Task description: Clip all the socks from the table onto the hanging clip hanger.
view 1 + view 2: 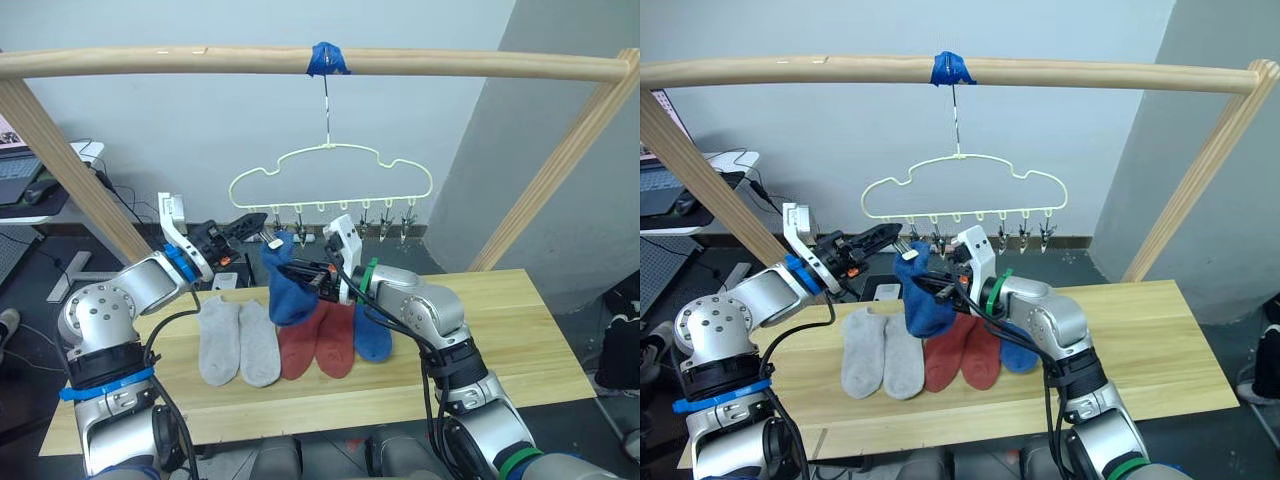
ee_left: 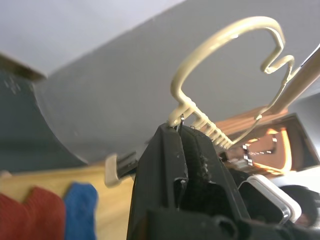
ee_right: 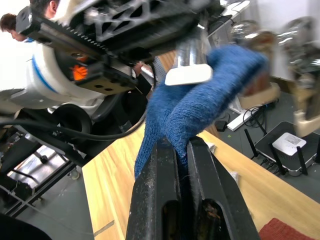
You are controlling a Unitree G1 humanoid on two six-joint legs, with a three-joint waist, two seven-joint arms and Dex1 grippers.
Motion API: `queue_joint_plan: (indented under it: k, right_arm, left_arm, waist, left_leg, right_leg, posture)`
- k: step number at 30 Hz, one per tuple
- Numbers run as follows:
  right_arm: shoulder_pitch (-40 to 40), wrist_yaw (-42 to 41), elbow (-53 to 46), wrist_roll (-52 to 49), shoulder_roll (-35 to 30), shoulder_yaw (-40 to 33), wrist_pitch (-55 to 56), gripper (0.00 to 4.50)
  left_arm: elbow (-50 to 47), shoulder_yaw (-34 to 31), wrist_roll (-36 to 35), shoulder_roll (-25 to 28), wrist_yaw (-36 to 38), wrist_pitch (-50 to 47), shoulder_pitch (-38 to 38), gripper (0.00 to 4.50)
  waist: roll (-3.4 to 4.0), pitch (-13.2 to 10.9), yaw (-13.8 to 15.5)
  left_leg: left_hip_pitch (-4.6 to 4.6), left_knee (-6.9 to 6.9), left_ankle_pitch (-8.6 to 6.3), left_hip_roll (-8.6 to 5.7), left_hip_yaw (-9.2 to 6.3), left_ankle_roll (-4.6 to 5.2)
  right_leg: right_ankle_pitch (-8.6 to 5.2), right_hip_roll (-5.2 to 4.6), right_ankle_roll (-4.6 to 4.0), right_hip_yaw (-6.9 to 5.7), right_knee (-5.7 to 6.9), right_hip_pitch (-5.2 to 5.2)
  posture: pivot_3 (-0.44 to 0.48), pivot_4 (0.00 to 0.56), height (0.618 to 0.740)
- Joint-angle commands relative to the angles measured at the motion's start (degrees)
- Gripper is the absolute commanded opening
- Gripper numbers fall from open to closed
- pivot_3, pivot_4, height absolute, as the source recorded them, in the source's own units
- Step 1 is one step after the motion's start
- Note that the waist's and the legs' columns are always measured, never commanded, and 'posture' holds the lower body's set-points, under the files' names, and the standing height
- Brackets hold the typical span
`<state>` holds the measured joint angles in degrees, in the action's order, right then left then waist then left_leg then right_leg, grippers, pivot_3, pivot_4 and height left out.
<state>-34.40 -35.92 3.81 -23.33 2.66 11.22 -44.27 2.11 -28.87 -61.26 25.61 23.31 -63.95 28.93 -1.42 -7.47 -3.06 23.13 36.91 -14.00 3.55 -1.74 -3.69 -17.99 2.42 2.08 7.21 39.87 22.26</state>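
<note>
Right wrist view shows the right gripper [image 3: 181, 150] clamped on a blue sock [image 1: 290, 285], lifted off the table [image 1: 520, 340] to the leftmost clip under the clip hanger [image 1: 330, 180]. The left gripper [image 1: 262, 226] is pinched together on that clip. If the cuff misses the clip's mouth, the sock could drop when released. Two grey socks [image 1: 238, 342], two red socks [image 1: 320, 340] and another blue one [image 1: 374, 335] lie on the table. Whether the clip is open is hidden.

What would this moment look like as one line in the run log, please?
right gripper: shut on blue sock, lifted | left gripper: at clip hanger leftmost clip | table: five socks left
</note>
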Motion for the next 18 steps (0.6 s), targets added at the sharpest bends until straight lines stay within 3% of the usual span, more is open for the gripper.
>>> queue_joint_plan:
  k: [1,10,16,18]
  right_arm:
    - [-1.6,0.3,-0.4,-0.8,1.0,-0.8,1.6,0.0]
    - [-2.1,0.5,1.5,-1.4,3.5,-0.2,2.0,0.0]
    - [-2.4,1.3,3.6,-6.1,7.2,-2.8,-3.9,0.0]
    - [-2.4,1.3,4.4,-7.5,7.3,-3.4,-6.3,0.57]
  left_arm:
    - [-2.8,-0.1,-1.9,0.9,2.4,1.4,0.3,1.53]
    - [-3.4,-0.5,-1.6,4.1,3.8,1.4,-1.3,4.32]
    - [-4.9,2.2,1.8,6.5,5.8,3.6,-3.8,4.47]
    - [-5.2,3.2,2.8,6.9,6.7,4.5,-4.6,4.5]
  waist:
    - [0.0,0.0,0.0]
    - [0.03,0.0,-0.3]
    - [0.07,-0.1,-0.2]
    - [0.08,-0.1,-0.2]
  left_leg:
    - [0.0,0.0,0.0,0.0,0.0,0.0]
    - [-0.01,-0.04,0.0,0.01,0.0,0.0]
    - [-0.01,-0.12,-0.01,0.03,-0.04,-0.01]
    - [-0.02,-0.13,-0.01,0.02,-0.05,-0.02]
  right_leg:
    - [0.0,0.0,-0.01,0.0,0.0,0.0]
    - [-0.02,0.01,-0.01,0.01,0.0,0.02]
    - [-0.11,0.01,-0.18,-0.05,0.01,0.03]
    - [-0.13,0.01,-0.22,-0.06,0.0,0.03]
  posture:
    - [0.047,0.118,0.74]
    - [0.045,0.121,0.74]
    - [0.049,0.124,0.74]
    - [0.052,0.125,0.74]
